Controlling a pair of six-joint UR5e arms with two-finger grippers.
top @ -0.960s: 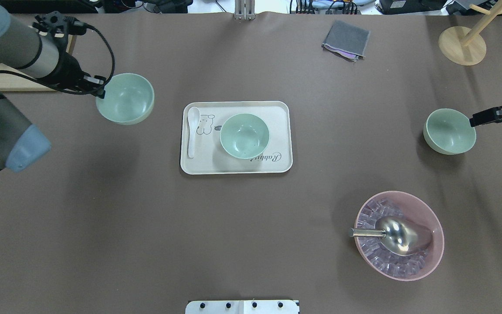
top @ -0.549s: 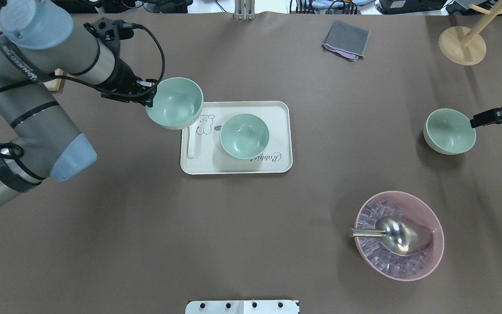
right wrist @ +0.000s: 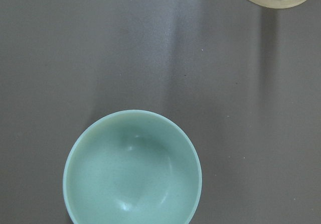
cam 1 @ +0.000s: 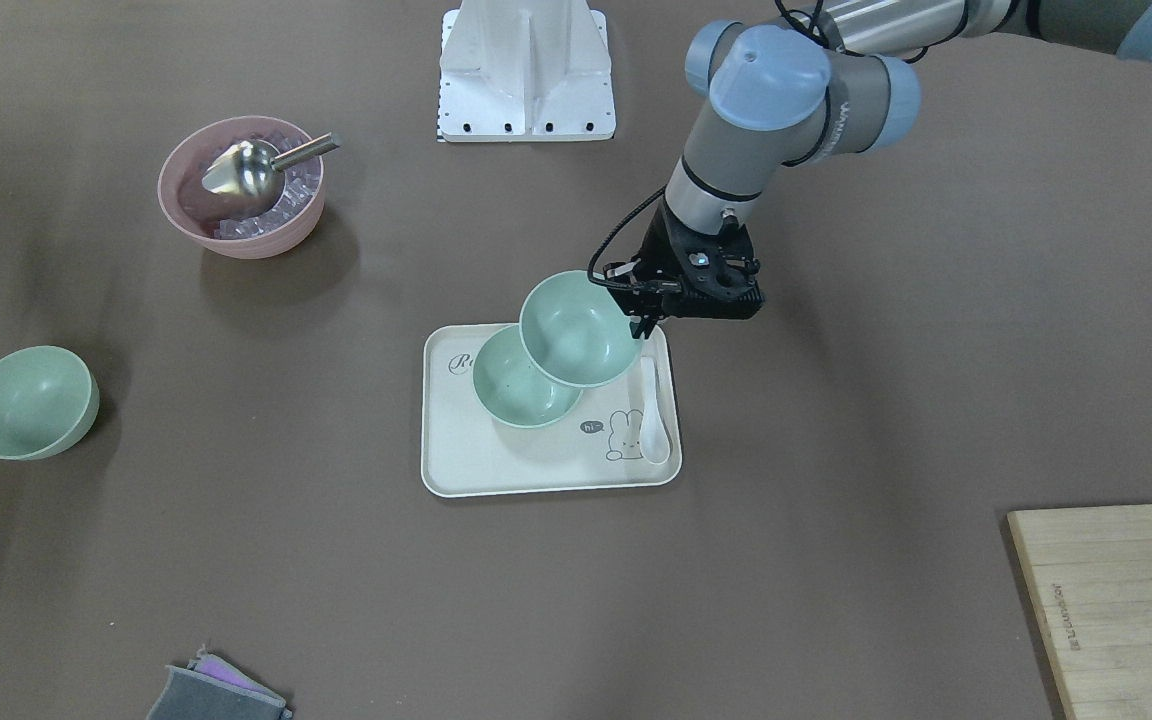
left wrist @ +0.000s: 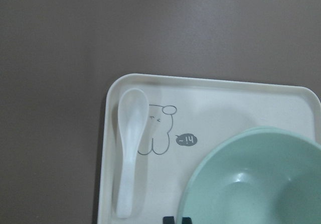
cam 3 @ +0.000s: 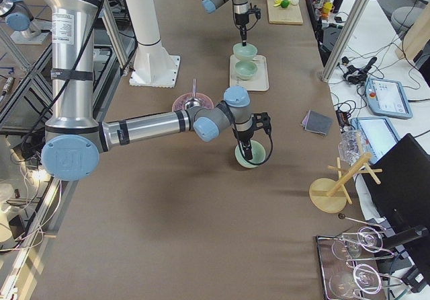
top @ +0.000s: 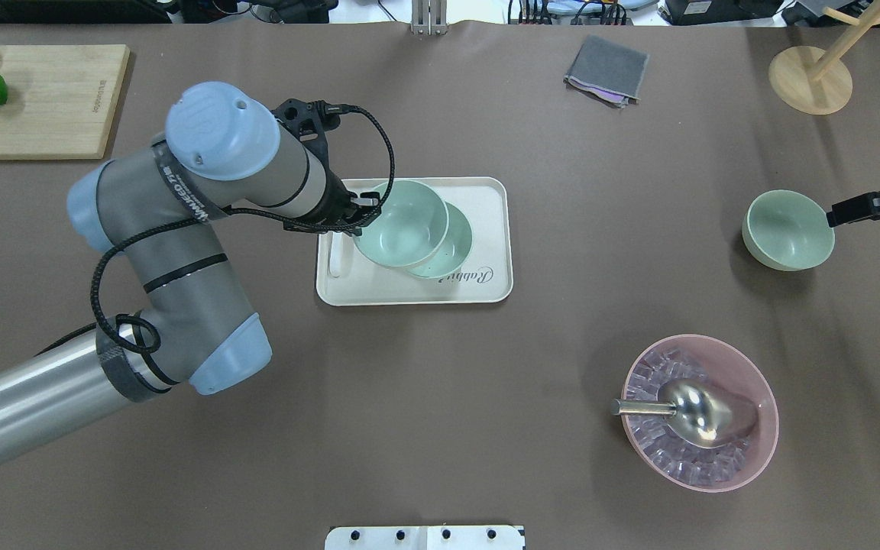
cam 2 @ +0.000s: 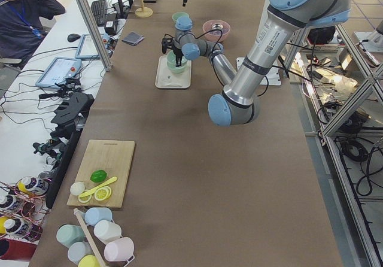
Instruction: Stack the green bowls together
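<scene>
Mint-green bowl (top: 400, 223) clamped by its rim in my left gripper (top: 361, 219), hanging over the tray (top: 486, 289), offset left of the tray bowl (top: 458, 246). Next: centre, lower, release. My right gripper (top: 837, 214), beside the third bowl (top: 786, 229): open and empty.

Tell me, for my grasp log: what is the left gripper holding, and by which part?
The left gripper pinches a green bowl at its rim, holding it above another bowl on the tray.
</scene>
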